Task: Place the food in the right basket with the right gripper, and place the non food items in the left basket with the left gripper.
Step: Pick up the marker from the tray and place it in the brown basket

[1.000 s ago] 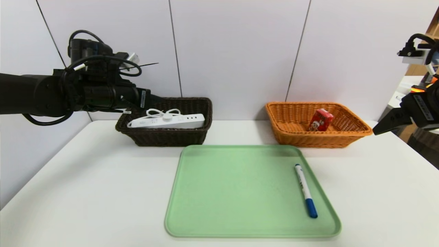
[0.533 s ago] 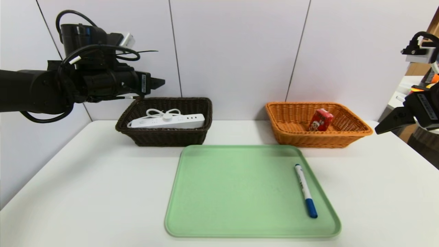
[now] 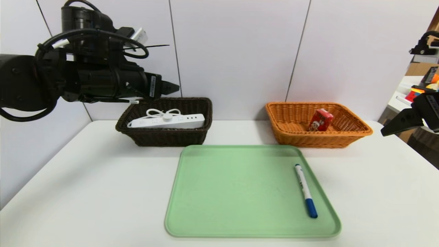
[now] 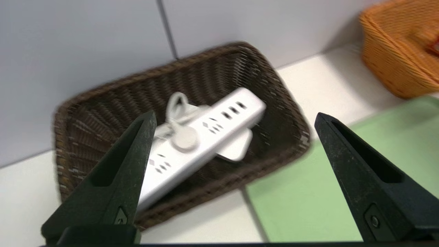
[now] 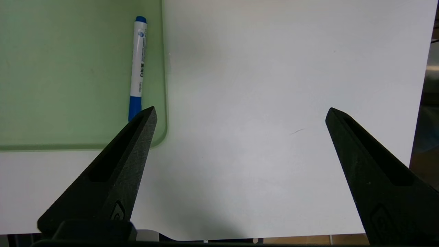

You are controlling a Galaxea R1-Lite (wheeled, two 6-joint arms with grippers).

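- Head view has the whole layout: the left basket (image 3: 164, 121), dark brown, holds the white power strip (image 3: 167, 121) with its coiled cord. The right basket (image 3: 317, 123), orange, holds the red drink carton (image 3: 321, 120). The white marker (image 3: 306, 190) lies near the right edge of the green tray (image 3: 240, 192).
- Left gripper (image 3: 168, 88) hangs in the air above the dark basket's back left corner, holding nothing. Its wrist view shows the fingers (image 4: 127, 164) spread wide.
- That wrist view also shows a flat white rounded device (image 4: 236, 147) tucked under the strip, which the head view doesn't show.
- Right gripper (image 5: 240, 116) is off at the table's right edge, also spread wide and empty. The head view only catches one finger, the rest is cut off.
- Right wrist view shows print on the marker barrel, too small to read. The carton has a cartoon face, text unreadable.
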